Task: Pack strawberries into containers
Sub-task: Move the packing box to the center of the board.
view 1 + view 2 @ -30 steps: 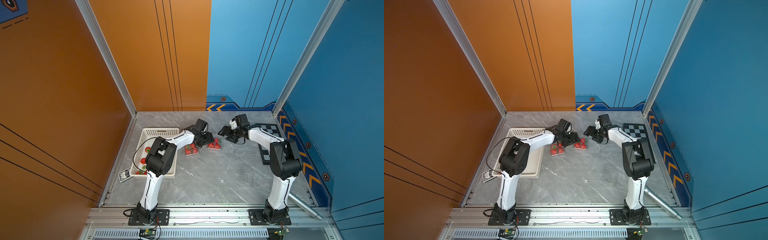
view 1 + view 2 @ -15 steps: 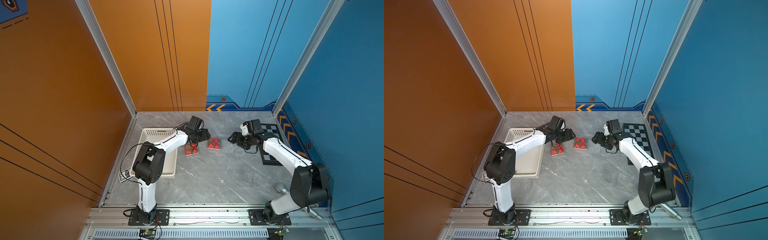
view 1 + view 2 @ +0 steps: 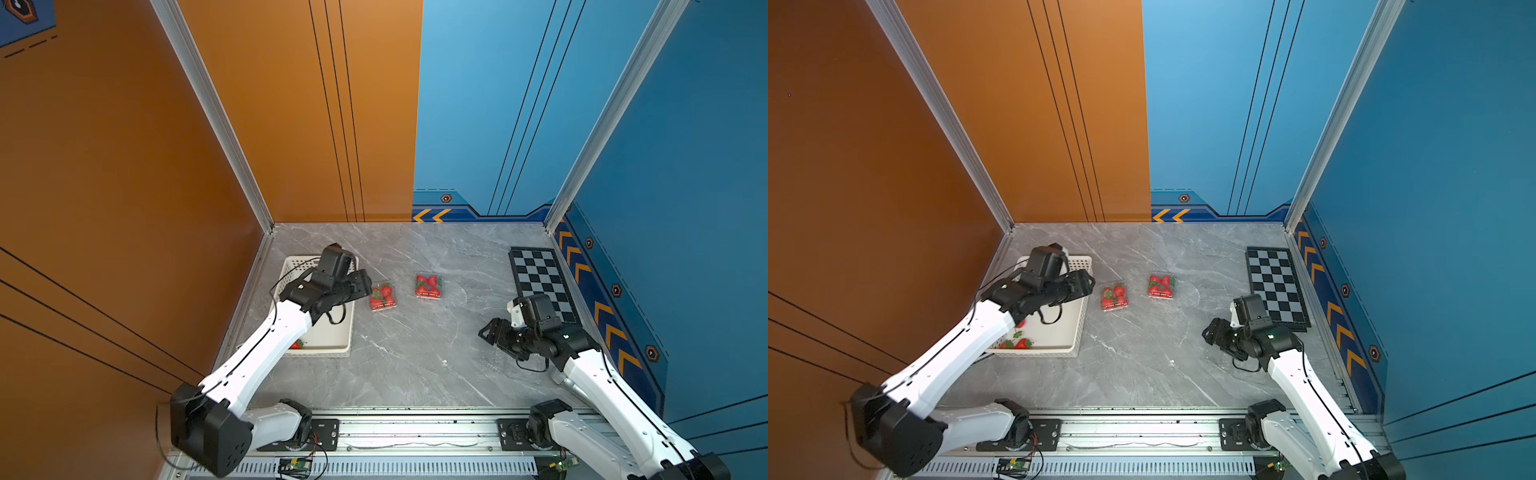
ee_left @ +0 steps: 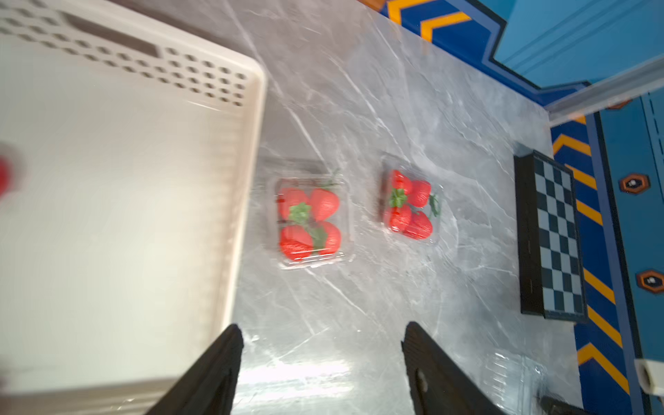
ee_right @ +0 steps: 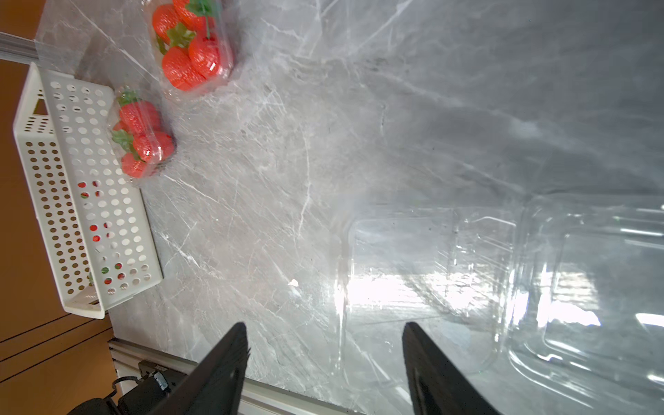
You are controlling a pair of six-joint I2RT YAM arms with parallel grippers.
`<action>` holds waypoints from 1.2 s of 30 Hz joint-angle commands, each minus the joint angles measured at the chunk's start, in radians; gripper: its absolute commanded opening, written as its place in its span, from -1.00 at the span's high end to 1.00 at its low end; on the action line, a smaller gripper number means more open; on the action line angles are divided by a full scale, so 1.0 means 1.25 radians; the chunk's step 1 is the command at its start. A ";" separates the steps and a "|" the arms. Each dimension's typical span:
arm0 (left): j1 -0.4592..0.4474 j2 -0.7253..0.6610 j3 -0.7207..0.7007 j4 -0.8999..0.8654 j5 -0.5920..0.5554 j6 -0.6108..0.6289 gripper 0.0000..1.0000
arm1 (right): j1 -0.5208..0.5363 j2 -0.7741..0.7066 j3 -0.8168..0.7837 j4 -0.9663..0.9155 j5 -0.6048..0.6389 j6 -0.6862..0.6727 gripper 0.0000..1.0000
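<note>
Two clear containers hold several strawberries each, one (image 3: 382,296) beside the basket and one (image 3: 428,286) further right, both with lids down. A third container (image 5: 420,287) lies empty on the table, its lid (image 5: 593,287) folded open. More strawberries (image 3: 1021,343) lie in the white basket (image 3: 332,345). My left gripper (image 3: 361,282) hangs open over the basket's far right corner, just left of the nearer filled container, and the left wrist view shows nothing between its fingers (image 4: 230,345). My right gripper (image 3: 486,332) is open and empty above the empty container's edge.
A black and white chequered board (image 3: 542,282) lies along the right wall. A metal cylinder (image 3: 559,378) rests near the right arm. Orange and blue walls enclose the marble table, with a metal rail along its front edge.
The right arm has drawn back from the far middle of the table to the near right. The left gripper has moved left, away from the filled containers, to the basket's corner.
</note>
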 commanded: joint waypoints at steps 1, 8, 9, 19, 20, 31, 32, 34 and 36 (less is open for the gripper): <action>0.094 -0.054 -0.073 -0.153 -0.034 0.028 -0.46 | 0.024 0.027 -0.034 -0.010 -0.019 0.028 -0.35; 0.276 -0.088 -0.154 -0.168 0.019 0.077 -0.48 | 0.097 0.152 -0.044 0.099 -0.013 0.042 -0.24; 0.294 -0.075 -0.155 -0.167 0.021 0.084 -0.49 | 0.110 0.179 -0.039 0.117 -0.012 0.043 -0.24; 0.415 0.066 -0.150 -0.048 0.049 0.118 -0.50 | 0.197 0.422 0.066 0.237 -0.025 0.047 -0.21; 0.423 0.087 -0.145 -0.040 0.057 0.121 -0.50 | 0.208 0.443 0.079 0.248 -0.028 0.050 -0.21; 0.443 0.228 -0.081 0.046 0.083 0.131 -0.46 | 0.335 0.618 0.193 0.318 -0.036 0.098 -0.19; 0.443 0.237 -0.076 0.046 0.083 0.132 -0.46 | 0.345 0.630 0.199 0.318 -0.036 0.101 -0.19; 0.448 0.253 -0.070 0.053 0.090 0.135 -0.46 | 0.372 0.644 0.210 0.321 -0.035 0.106 -0.19; 0.452 0.267 -0.069 0.065 0.101 0.136 -0.46 | 0.394 0.655 0.221 0.321 -0.034 0.113 -0.19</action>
